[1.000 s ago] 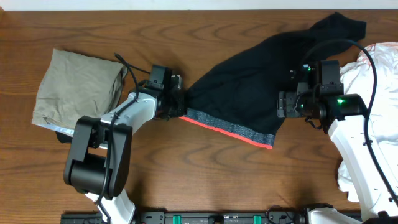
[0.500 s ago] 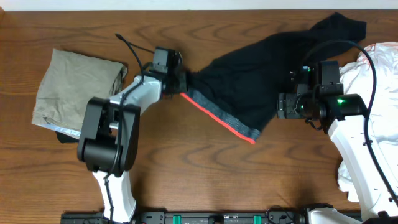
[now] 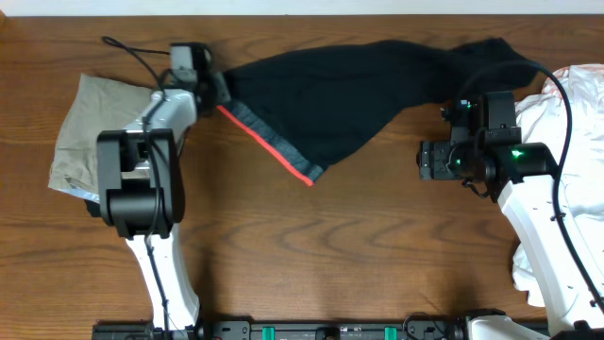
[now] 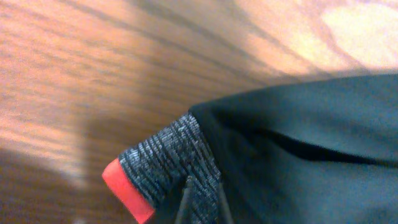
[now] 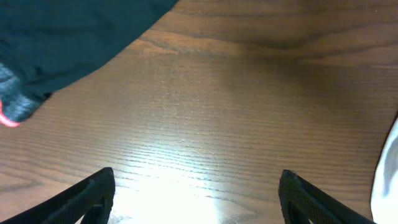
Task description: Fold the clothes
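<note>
Looking down from overhead, I see a long black garment of soft fabric, trimmed with a grey heathered band and a thin red-orange edge. It is stretched out along the far side of the brown wooden table. The trimmed hem runs diagonally down from the garment's left end to a point hanging toward the table's middle.

My left gripper sits at the garment's left end, pinched on the corner where the grey band begins. The left wrist view is blurred and shows only a sliver of finger under the band, so I take that grip mainly from the overhead camera.

My right gripper hovers below the garment's right half, apart from the cloth, its fingers spread wide over bare wood with nothing between them. In its wrist view, the garment's dark edge and a bit of the grey-and-red corner lie at the upper left.

A folded khaki cloth lies beyond the garment's left end, partly under the left arm. A crumpled white fabric pile sits just beside the garment's right end.
</note>
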